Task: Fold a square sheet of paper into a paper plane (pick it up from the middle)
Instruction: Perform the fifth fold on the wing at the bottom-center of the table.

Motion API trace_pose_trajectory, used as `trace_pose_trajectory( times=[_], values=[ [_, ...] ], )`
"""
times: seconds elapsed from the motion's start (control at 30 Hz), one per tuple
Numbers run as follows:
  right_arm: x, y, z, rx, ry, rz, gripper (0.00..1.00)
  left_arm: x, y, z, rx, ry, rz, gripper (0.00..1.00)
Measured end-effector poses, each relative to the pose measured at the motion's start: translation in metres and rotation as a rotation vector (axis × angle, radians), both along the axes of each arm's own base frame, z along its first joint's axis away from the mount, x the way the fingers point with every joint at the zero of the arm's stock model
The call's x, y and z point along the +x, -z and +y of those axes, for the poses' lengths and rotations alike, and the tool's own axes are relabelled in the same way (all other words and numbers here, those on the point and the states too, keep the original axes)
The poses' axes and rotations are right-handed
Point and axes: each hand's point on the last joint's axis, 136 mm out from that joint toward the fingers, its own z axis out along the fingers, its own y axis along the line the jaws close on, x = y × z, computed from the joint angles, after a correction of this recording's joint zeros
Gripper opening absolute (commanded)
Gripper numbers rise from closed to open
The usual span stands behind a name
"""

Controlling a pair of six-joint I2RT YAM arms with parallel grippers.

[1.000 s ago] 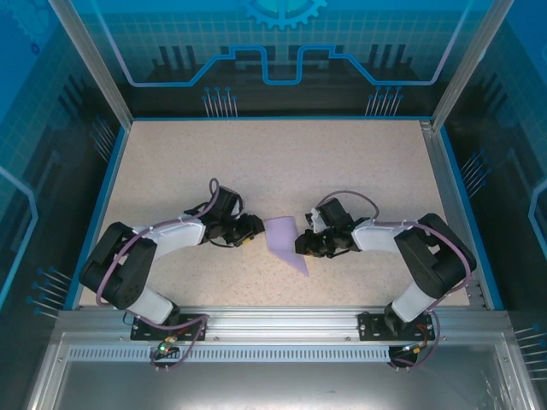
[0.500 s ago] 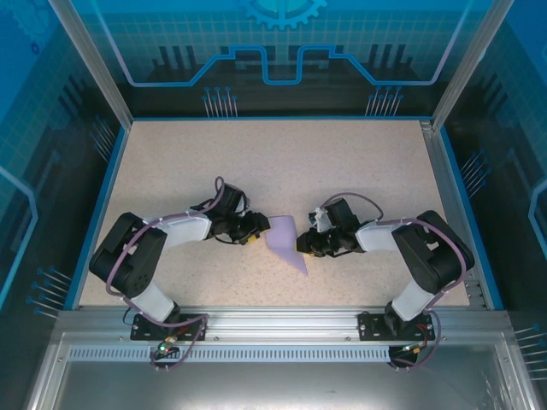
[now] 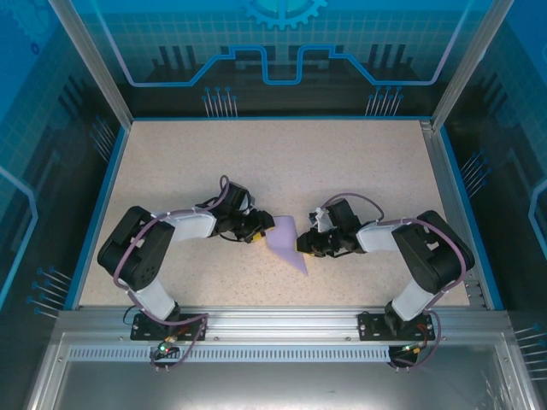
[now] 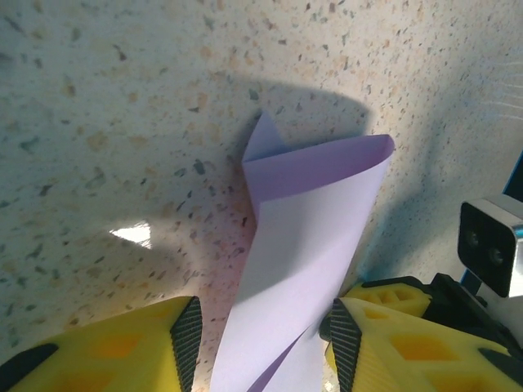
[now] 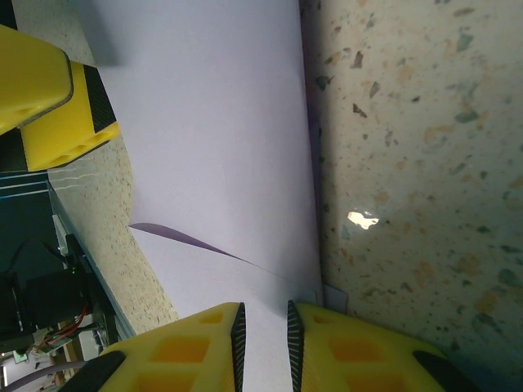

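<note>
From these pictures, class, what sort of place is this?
Probably a robot lab test cell: two arms bolted to a speckled table, blue printed panels walling it in, and purple paper between the grippers.

One partly folded sheet of pale-purple paper [image 3: 286, 242] was counted on the speckled table [image 3: 282, 162], and two arms were seen, each ending in one two-finger gripper, the left gripper [image 3: 261, 229] and the right gripper [image 3: 303, 245].

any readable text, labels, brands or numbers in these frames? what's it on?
None readable.
The paper is plain lavender, unmarked in both wrist views.
The yellow fingers of the left gripper and those of the right gripper carry no lettering.
The blue backdrop shows only line graphics and a gear shape.
</note>
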Motion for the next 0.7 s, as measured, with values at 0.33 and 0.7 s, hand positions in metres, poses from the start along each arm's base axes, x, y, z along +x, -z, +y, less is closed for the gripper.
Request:
trace_pose_trajectory(
  times=[0.33, 0.7],
  values=[
    [0.0002, -0.0003, 0.0001, 0.019, 0.008, 0.006, 0.25, 0.0033, 0.0053, -0.0076, -0.041, -0.003, 0.021, 0.45],
    [0.0013, -0.002, 0.0012, 0.034, 0.017, 0.024, 0.27, 0.0077, 0.001, -0.0106, -0.065, -0.017, 0.013, 0.18]
  ],
)
